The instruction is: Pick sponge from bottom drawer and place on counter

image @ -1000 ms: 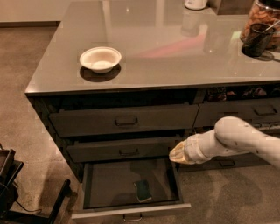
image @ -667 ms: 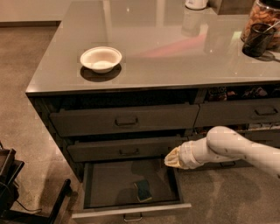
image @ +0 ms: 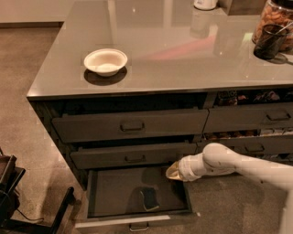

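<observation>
The bottom drawer (image: 110, 194) stands pulled well out from the cabinet, its dark floor open to view. The sponge (image: 149, 199) lies inside it, right of the drawer's middle and toward its front, turned at a slant, dark face up.

Directly above the bottom drawer, the middle drawer (image: 132, 156) and the top drawer (image: 130, 124) each stand slightly out, and their fronts overhang the back of the open one. To the right of the bottom drawer are the narrower right-hand drawers (image: 256, 116), with small packets showing in the gaps above them. Higher still, the worktop (image: 183, 59) carries a white bowl (image: 105, 61) above the drawer's left half, and far off to the right a dark cup (image: 270, 41) just in front of a jar (image: 276, 16). A white container (image: 205, 3) sits at the worktop's far edge. On the floor to the left of the drawer stands a black frame (image: 13, 196).

The white arm (image: 238, 163) reaches in from the right, past the right-hand drawers. The gripper (image: 173, 172) hangs over the drawer's back right corner, just under the middle drawer's front, above the sponge and apart from it. Whether it is open or closed cannot be told.
</observation>
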Robot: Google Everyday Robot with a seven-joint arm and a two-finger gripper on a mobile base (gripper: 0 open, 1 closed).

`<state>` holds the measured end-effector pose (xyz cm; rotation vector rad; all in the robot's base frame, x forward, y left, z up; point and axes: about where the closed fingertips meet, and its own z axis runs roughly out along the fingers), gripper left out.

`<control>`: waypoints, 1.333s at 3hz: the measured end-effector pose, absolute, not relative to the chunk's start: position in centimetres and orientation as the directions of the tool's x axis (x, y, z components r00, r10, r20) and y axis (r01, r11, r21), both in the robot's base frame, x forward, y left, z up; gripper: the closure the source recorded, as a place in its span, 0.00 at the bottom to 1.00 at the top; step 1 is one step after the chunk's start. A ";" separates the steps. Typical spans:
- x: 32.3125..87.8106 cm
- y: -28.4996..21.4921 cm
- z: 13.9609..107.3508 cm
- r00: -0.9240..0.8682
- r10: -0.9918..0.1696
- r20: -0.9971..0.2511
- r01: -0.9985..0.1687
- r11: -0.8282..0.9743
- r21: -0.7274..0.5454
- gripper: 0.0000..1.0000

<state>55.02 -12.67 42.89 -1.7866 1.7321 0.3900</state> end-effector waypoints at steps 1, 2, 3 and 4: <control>55.4 -12.9 35.3 0.030 -0.815 -0.578 -0.990 0.054 -0.128 1.00; 55.4 -12.9 35.4 0.032 -0.815 -0.579 -0.990 0.053 -0.129 1.00; 54.9 -13.6 33.0 0.019 -0.808 -0.590 -0.991 0.062 -0.116 1.00; 54.8 -14.0 28.7 0.010 -0.772 -0.636 -0.992 0.074 -0.107 1.00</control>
